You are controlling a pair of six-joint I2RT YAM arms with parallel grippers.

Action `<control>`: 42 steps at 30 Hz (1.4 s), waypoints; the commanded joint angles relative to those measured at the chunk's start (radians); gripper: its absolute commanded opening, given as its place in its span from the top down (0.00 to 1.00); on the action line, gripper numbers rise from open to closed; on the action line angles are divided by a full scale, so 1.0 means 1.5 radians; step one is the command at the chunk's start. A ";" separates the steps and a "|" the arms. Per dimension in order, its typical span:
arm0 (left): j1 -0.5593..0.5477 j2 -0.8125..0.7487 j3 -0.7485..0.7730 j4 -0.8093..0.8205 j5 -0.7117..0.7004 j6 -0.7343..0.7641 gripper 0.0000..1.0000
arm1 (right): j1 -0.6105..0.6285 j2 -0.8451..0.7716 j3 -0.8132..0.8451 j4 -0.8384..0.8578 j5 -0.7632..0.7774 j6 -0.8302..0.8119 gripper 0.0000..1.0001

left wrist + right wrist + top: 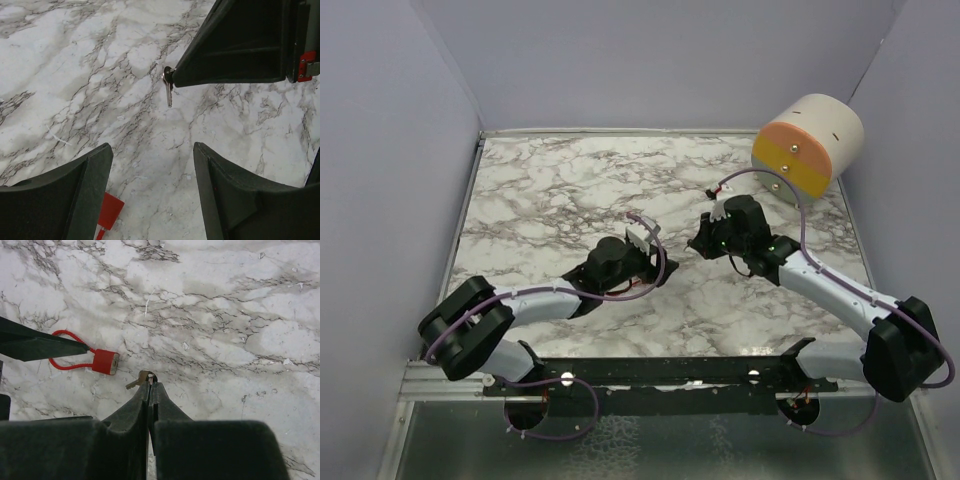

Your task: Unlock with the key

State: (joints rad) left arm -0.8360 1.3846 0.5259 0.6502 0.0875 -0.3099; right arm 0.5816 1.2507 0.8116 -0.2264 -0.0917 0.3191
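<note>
The right end effector (150, 386) has its fingers pressed together, pinching the small silver key (141, 378) by its head at the very tips, the blade sticking out free. Just beside the key, on the marble counter (550, 200), lies the red padlock (105, 361), its red cable loop (67, 349) reaching under one dark finger of the left end effector (151, 150). That left end effector hangs over the padlock near the middle of the counter with its fingers spread and nothing between them, facing the right one, which is close but apart. A cream drum (810, 145) with an orange and yellow face stands in the far right corner
</note>
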 commanded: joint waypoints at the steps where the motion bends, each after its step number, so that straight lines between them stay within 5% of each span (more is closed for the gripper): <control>1: -0.026 0.034 0.041 0.051 -0.025 0.044 0.33 | 0.005 -0.022 0.016 -0.012 -0.023 0.006 0.99; 30: -0.041 0.121 0.105 0.096 -0.063 0.084 0.54 | 0.011 -0.059 -0.024 -0.020 -0.025 0.004 0.99; 42: -0.041 0.123 0.106 0.098 -0.055 0.082 0.90 | 0.012 -0.061 -0.029 -0.021 -0.017 0.002 0.99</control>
State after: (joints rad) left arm -0.8944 1.5642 0.6636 0.7704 0.0086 -0.1936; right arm 0.5903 1.1835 0.7822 -0.2443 -0.1024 0.3206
